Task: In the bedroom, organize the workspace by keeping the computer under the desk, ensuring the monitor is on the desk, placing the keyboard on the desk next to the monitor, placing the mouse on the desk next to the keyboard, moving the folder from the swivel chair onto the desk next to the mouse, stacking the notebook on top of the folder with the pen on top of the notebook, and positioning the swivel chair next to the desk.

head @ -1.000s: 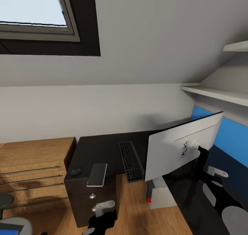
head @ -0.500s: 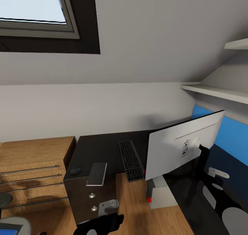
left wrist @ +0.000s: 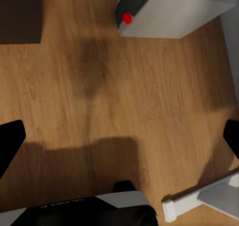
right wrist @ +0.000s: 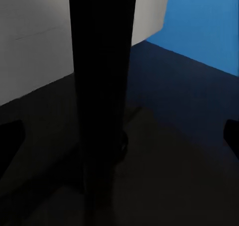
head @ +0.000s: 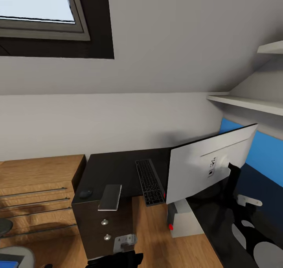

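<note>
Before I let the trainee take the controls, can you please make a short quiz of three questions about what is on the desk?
1. True or false: the keyboard lies on the floor.
2. What lies on the desk between the mouse and the keyboard? A) a notebook B) a cup C) a lamp
3. Which side of the monitor faces the head camera?
Key: 1) False, it lies on the desk. 2) A. 3) Its pale back.
</note>
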Controlling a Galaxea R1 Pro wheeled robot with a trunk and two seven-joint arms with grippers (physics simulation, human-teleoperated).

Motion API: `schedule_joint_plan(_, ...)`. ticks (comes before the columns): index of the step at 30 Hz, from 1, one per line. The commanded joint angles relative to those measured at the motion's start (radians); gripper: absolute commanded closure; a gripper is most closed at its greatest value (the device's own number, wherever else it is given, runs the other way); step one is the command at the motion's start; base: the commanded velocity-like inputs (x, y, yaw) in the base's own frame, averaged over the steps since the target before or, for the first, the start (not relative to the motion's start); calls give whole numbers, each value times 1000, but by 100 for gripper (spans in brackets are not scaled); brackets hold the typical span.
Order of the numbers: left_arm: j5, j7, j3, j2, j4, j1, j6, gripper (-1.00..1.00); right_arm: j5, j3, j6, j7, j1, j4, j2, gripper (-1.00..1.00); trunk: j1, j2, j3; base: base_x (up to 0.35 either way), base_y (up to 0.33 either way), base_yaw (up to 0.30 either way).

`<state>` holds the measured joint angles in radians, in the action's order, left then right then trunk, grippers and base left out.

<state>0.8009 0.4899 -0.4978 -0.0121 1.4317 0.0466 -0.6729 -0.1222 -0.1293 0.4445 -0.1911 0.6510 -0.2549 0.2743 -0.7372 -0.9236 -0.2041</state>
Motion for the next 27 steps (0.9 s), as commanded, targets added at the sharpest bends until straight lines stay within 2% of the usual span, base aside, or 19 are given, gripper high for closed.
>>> schedule_joint_plan(1,10,10,-4,0,1,1,-1,-100,-10,4,10,1,1,3,0,-100,-4,-8,-5,0,0,0)
schedule_joint_plan(10,8,11,-29,2,1,1,-1,-100,-6,5,28,1,1,13,-1,-100,-39,-71,-33,0,0,0)
schedule_joint_plan(17,8,11,-33,12,1,1,-1,-100,-5,6,30,1,1,14,-1,-100,-65,-120,-55,0,0,0)
schedule_joint_plan(19,8,13,-43,14,1,1,-1,-100,-5,6,31,1,1,14,-1,-100,-73,-134,-61,0,0,0)
schedule_joint_plan(27,10,15,-51,15,1,1,2,-100,12,7,31,1,1,14,-1,-100,-104,-190,-86,0,0,0)
